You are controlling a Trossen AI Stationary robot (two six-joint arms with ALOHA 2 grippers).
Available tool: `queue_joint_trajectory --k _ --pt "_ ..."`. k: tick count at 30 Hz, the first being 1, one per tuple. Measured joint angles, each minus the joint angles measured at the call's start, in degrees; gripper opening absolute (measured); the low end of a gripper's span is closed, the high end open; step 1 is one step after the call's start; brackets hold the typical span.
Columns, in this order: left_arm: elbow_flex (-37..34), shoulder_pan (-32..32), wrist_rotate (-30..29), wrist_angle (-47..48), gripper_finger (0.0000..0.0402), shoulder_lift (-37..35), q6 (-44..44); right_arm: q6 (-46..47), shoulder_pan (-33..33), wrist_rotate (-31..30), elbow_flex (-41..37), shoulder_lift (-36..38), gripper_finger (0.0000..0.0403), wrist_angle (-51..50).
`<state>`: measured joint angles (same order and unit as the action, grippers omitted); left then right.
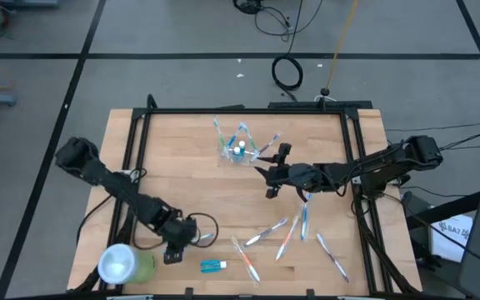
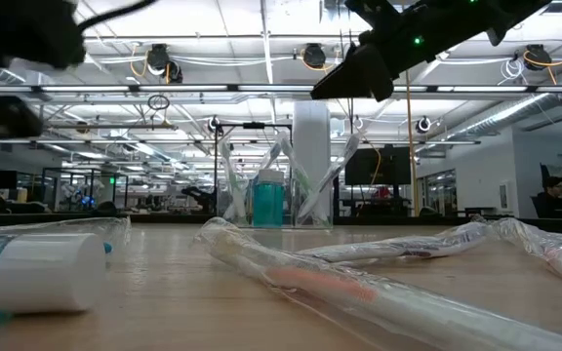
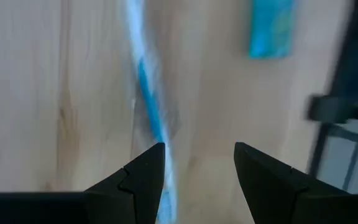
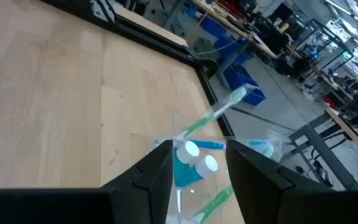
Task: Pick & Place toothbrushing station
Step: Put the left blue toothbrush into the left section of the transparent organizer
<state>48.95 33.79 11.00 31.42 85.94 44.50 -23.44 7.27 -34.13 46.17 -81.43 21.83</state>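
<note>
The toothbrushing station, a small clear cup (image 1: 238,152) (image 2: 271,200), stands upright on the table's far middle with several toothbrushes and toothpaste tubes in it. My right gripper (image 1: 267,173) (image 2: 344,78) hovers open, high above the table and just right of the cup. In its wrist view (image 4: 197,146) the cup (image 4: 194,171) shows between and beyond the fingers. My left gripper (image 1: 176,248) (image 3: 197,149) is open and points down near the table's near-left edge. A wrapped blue toothbrush (image 3: 145,81) lies on the wood below it, by one finger.
A light-green cup (image 1: 125,265) lies at the near-left corner. A blue toothpaste tube (image 1: 213,266) (image 3: 271,28) rests beside my left gripper. Several wrapped toothbrushes (image 1: 290,237) are scattered over the near right. A black frame (image 1: 140,125) runs along the table's edges.
</note>
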Motion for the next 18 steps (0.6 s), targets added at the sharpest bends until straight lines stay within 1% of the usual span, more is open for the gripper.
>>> queue_joint_trajectory --k 4,8,13,15,18 --pt "0.0 1.9 -0.5 0.2 0.0198 4.2 4.4 0.0 0.0 0.4 0.0 0.0 0.0139 0.4" --pt "0.0 3.2 -0.5 -0.2 0.0198 8.3 5.5 -0.2 0.0 0.4 0.0 0.0 0.0139 0.4" --pt "0.3 2.9 -0.1 -0.2 0.0197 10.2 5.7 -0.2 0.0 0.4 0.0 0.0 0.0139 0.4" --pt "0.3 2.6 -0.4 -0.1 0.0187 10.2 4.6 -0.2 0.0 0.4 0.0 0.0 0.0139 0.3" --pt "0.2 2.2 -0.6 0.4 0.0151 10.2 2.3 -0.2 0.0 1.2 0.0 0.0 0.0139 0.4"
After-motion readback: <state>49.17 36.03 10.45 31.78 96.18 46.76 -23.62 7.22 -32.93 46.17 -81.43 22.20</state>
